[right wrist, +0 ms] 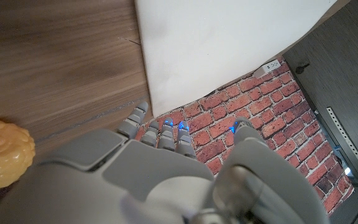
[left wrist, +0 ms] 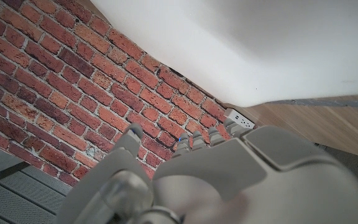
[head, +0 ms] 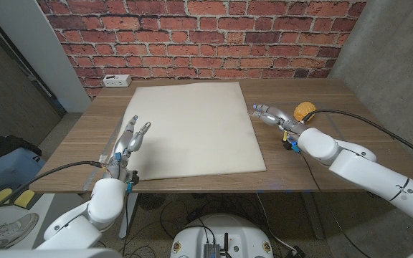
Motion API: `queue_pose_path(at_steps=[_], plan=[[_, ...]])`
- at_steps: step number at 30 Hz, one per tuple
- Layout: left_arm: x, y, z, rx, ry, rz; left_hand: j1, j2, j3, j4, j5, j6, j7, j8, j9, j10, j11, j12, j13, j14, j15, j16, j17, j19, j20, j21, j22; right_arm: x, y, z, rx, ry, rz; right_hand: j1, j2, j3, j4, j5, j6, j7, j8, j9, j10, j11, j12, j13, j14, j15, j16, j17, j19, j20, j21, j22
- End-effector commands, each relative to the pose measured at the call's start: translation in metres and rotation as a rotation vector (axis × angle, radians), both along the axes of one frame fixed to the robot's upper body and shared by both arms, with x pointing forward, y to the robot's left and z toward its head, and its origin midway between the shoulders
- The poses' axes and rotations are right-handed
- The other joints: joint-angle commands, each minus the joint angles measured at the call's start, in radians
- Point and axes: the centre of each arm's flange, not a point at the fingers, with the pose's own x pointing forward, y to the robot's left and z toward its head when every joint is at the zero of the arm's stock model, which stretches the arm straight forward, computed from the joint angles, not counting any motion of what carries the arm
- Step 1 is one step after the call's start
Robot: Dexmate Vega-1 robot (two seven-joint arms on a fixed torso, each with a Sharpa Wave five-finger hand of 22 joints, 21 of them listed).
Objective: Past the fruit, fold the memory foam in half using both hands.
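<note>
Foam (head: 192, 129) looks soft, light, floppy; we'd take near corners at 6 o'clock. Left hand (head: 130, 142) spread, empty, over foam's edge; right hand (head: 272, 115) empty beside fruit (head: 304, 110).

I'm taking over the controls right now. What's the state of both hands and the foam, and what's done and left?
Left hand: open, holding nothing, over the foam sheet's left edge.
Right hand: open, holding nothing, beside the sheet's right edge, next to the yellow fruit.
Foam lies flat and unfolded on the table.
Done: hands positioned at both sides.
Left: grip both edges and fold in half.
</note>
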Motion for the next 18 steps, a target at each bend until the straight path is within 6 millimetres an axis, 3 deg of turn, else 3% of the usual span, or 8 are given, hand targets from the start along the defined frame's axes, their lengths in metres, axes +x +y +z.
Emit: queue_pose_path(at_steps=[1,11,18], plan=[[-0.018,-0.002,-0.009,0.083,0.04,0.076,0.008,-0.003,0.002,-0.007,0.0,-0.011,-0.006,-0.003,0.005,-0.012,0.0,-0.001,0.005,-0.046,-0.005,-0.003,0.004,-0.006,-0.002,-0.003,0.005,-0.012,0.017,-0.014,-0.108,0.029,-0.038,0.014,0.002,0.006,-0.006,-0.003,0.007,-0.004,0.006,0.005,0.006,0.004,0.004,0.006,0.0,-0.006,0.01,0.002,0.002,0.004,0.004,0.005],[-0.028,0.0,-0.013,0.156,0.101,0.123,0.011,-0.007,0.0,-0.012,-0.001,-0.019,-0.007,-0.004,0.005,-0.019,-0.006,-0.003,0.005,-0.051,-0.008,-0.004,0.004,-0.009,-0.002,-0.004,0.005,-0.024,0.029,-0.015,-0.177,0.019,-0.081,0.023,0.005,0.012,-0.013,-0.002,0.011,-0.012,0.007,0.004,0.011,-0.001,0.005,0.006,0.005,-0.01,0.011,0.001,0.004,0.006,0.005,0.005],[-0.033,0.001,-0.01,0.259,0.163,0.181,0.021,-0.016,-0.001,-0.026,-0.002,-0.051,-0.017,-0.01,0.006,-0.04,-0.013,-0.009,0.005,-0.069,-0.008,-0.007,0.004,-0.016,0.0,-0.007,0.004,-0.024,0.036,-0.026,-0.181,0.035,-0.081,0.036,0.006,0.019,-0.021,0.0,0.017,-0.017,0.009,0.004,0.019,-0.002,0.007,0.006,0.015,-0.014,0.014,0.0,0.015,0.01,0.008,0.005]])
